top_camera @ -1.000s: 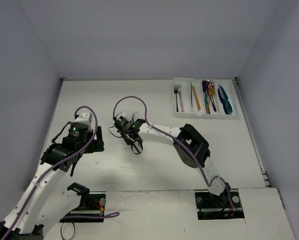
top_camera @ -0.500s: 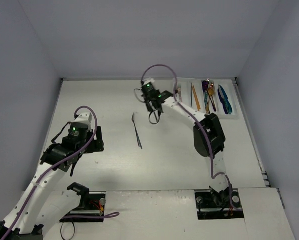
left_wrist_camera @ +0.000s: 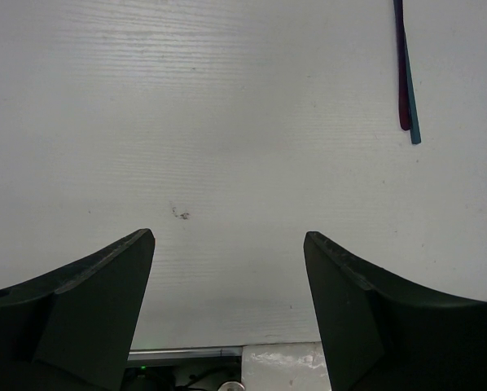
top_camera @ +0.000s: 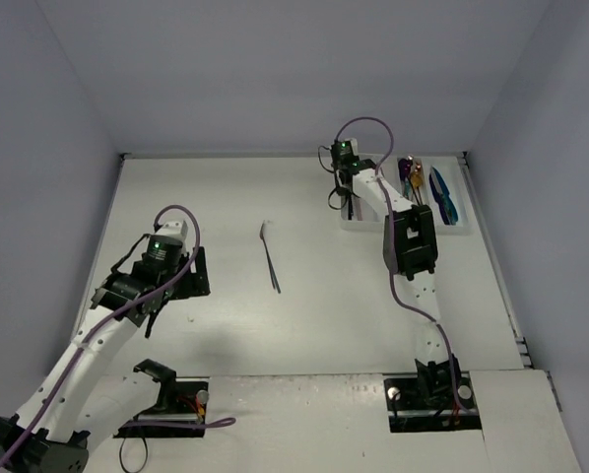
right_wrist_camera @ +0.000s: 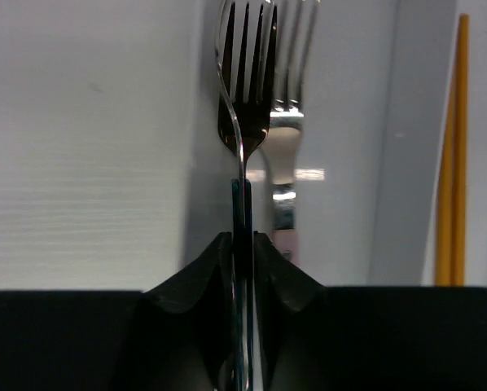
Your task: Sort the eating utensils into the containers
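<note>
The right gripper (top_camera: 345, 189) hangs over the leftmost compartment of the white tray (top_camera: 453, 228), and a loose utensil (top_camera: 271, 260) lies on the table (top_camera: 226, 197). At the left wrist, the left gripper (left_wrist_camera: 227, 244) gapes wide and holds nothing. At the right wrist, the fingers are pinched on a silver fork (right_wrist_camera: 245, 73) held above a second fork (right_wrist_camera: 289, 138).
</note>
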Robot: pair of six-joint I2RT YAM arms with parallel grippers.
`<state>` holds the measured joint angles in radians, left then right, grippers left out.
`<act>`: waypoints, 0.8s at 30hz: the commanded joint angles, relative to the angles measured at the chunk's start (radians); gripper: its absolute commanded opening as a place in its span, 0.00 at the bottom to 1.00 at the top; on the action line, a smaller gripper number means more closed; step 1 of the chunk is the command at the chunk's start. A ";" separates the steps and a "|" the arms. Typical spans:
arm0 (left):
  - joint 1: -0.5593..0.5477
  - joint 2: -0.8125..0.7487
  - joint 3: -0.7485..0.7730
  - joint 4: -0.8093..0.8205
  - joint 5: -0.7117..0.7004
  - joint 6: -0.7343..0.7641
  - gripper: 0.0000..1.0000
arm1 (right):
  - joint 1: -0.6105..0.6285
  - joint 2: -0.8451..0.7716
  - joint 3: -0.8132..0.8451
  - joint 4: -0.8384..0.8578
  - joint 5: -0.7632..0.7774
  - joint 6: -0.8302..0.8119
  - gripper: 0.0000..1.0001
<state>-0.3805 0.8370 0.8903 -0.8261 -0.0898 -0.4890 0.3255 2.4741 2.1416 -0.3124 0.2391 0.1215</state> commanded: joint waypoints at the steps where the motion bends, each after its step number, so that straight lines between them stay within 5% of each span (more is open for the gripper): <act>1: -0.006 0.065 0.068 0.050 0.026 -0.035 0.72 | -0.025 -0.032 0.080 0.006 0.000 -0.001 0.21; 6: -0.008 0.188 0.103 0.159 0.086 -0.073 0.71 | -0.027 -0.162 0.026 0.004 0.020 -0.026 0.32; 17: -0.045 0.593 0.318 0.373 0.076 -0.147 0.65 | 0.047 -0.673 -0.508 0.009 0.005 0.047 0.34; 24: -0.058 0.902 0.549 0.390 -0.006 -0.131 0.62 | 0.140 -0.812 -0.744 0.031 0.009 0.111 0.33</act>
<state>-0.4272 1.6372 1.3107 -0.5001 -0.0331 -0.6136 0.4236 1.7071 1.4936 -0.2979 0.2387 0.1773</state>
